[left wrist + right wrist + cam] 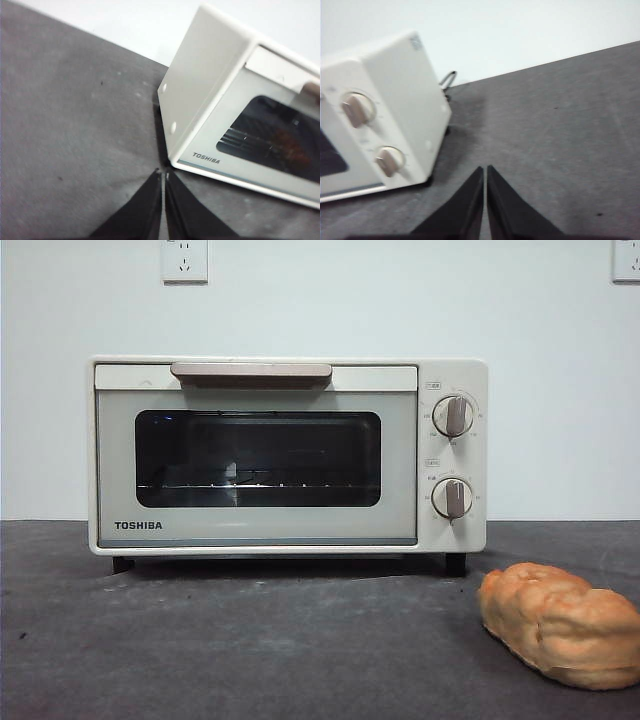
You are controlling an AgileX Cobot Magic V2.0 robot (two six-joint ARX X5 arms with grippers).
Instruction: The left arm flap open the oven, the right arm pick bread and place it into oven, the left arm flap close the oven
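So far nothing of the task appears to be done: in the front view the oven (288, 455) sits in the middle of the frame on the dark grey surface (250, 650) with its door fully shut, the beige handle (251, 372) along the top edge of the door and the wire rack (255, 483) bare behind the dark glass. The bread (562, 623) lies at the lower right of that frame, on the surface in front of the oven and off toward the knob side, apart from it and untouched. Opening the door, carrying the loaf in and shutting the door all seem to be left, with the opening first. Neither arm shows in the front view. In the left wrist view the left pincer (163, 173) hangs over the surface close to the oven's lower front corner by the TOSHIBA lettering; its two black jaws are pressed almost together with only a thin slit between them, holding nothing, and the tips do not touch the surface. In the right wrist view the right pincer (485, 169) is likewise closed to a narrow slit and empty, over bare surface beside the oven's knob end; the bread is out of that frame.
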